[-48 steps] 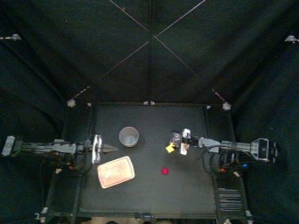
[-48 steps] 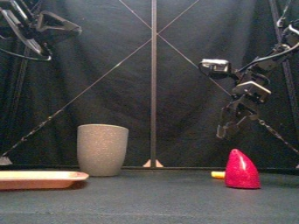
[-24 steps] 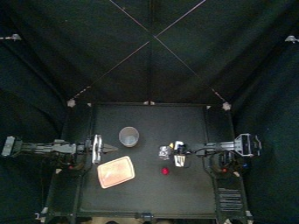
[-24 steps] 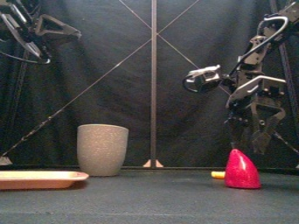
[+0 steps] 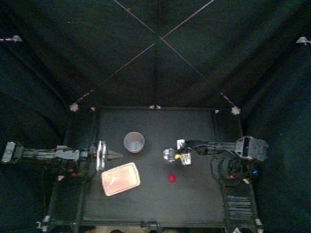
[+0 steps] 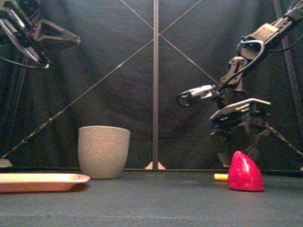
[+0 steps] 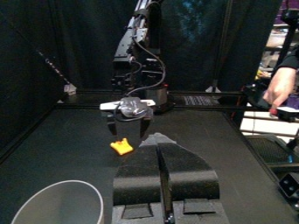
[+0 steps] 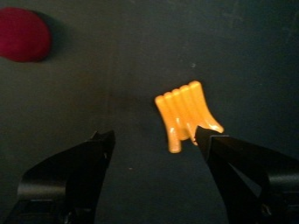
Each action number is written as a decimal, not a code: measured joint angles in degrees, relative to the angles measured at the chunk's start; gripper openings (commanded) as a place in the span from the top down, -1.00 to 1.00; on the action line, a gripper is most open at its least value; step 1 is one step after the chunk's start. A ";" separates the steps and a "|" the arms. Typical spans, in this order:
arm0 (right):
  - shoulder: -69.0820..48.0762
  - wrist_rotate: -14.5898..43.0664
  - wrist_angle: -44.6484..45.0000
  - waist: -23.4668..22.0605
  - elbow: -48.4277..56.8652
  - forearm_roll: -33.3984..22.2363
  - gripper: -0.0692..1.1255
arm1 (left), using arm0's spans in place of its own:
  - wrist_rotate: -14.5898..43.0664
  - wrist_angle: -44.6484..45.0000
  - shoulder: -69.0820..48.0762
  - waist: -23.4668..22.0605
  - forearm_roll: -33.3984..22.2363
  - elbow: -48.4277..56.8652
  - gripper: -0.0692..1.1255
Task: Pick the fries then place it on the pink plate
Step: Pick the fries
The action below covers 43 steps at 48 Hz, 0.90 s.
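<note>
The fries, a small yellow fan of sticks, lie flat on the table just left of a red toy; the front view shows only their end. My right gripper hangs open low over the fries, the right jaw's tip over their near edge, not touching them. The pink plate lies at the table's front left, flat and bare. Raised at the left edge, my left gripper is shut and holds nothing. From there, the fries sit under the right gripper.
A tall grey speckled cup stands behind the plate, between it and the fries. The red toy lies in front of the fries, toward the table's front edge.
The right arm has swung in toward the table's middle and come down from high above. Its open jaws now hang just over the fries. The left arm has stayed put.
</note>
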 measured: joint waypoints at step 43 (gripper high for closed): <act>6.77 -1.05 -1.23 -1.67 -2.20 1.85 -0.32 | -0.18 0.00 0.00 1.41 0.00 0.62 0.86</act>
